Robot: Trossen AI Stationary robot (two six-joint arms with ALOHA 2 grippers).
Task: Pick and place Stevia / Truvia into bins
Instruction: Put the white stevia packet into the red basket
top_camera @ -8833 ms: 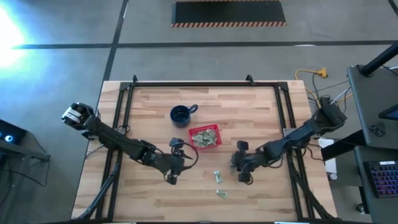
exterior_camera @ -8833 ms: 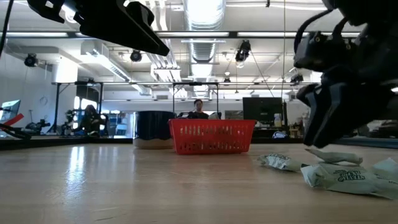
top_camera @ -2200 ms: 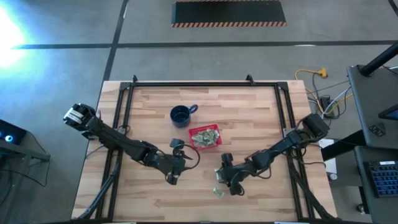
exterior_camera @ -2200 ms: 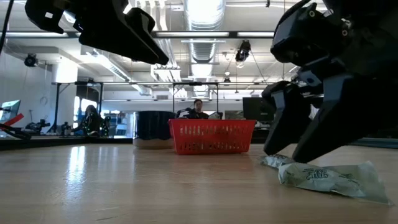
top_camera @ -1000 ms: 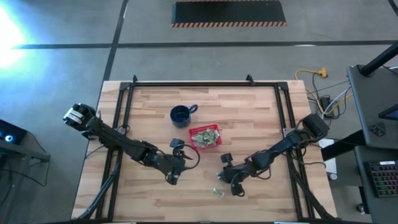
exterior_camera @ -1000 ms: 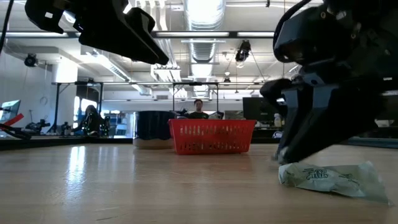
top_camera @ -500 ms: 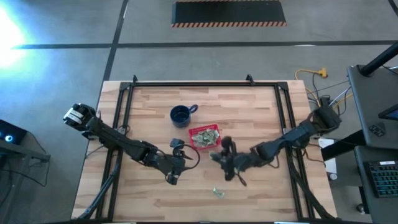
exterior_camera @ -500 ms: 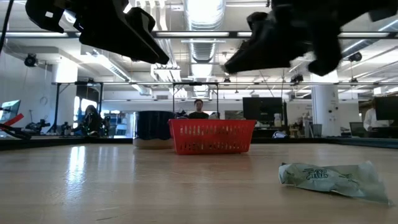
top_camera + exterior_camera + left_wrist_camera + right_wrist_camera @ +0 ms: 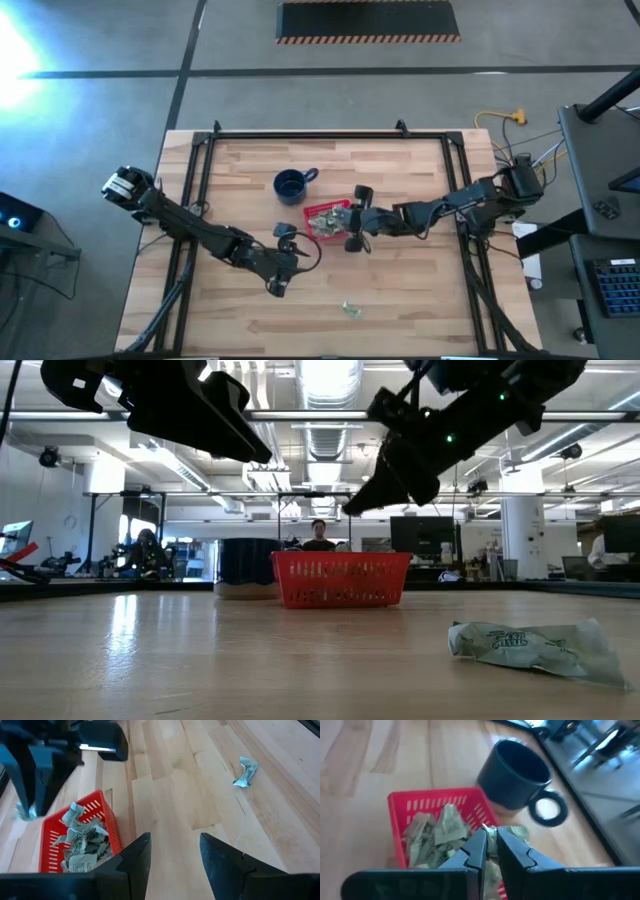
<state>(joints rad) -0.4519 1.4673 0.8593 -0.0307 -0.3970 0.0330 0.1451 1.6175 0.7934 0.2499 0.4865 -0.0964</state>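
My right gripper [image 9: 490, 845] is up off the wood and hanging just over the red basket [image 9: 328, 220], out at the basket's right-hand edge as seen from above; its jaws are pinched nearly together on one Stevia sachet [image 9: 496, 837], the crumpled pale green-and-white paper showing between the fingertips; below it, inside the basket, a heap of sachets [image 9: 437, 837] already lies piled and tangled; the dark blue mug [image 9: 517, 775] stands just beyond the basket, handle turned out to the side, close to the basket but I cannot tell whether the two touch.

My left gripper [image 9: 172, 852] waits well up over the table, near the basket and toward the table's near-left side; its jaws stand apart with nothing between them, only bare boards showing through the gap; from here I see the basket's latticed wall [image 9: 107, 827] and the sachets inside.

One loose sachet [image 9: 349, 309] lies flat on the table [image 9: 400, 290], well apart from the basket toward the near edge; at table height it sits creased on the right, printing faintly visible; in the room behind the basket a person [image 9: 319, 535] is seated far off.
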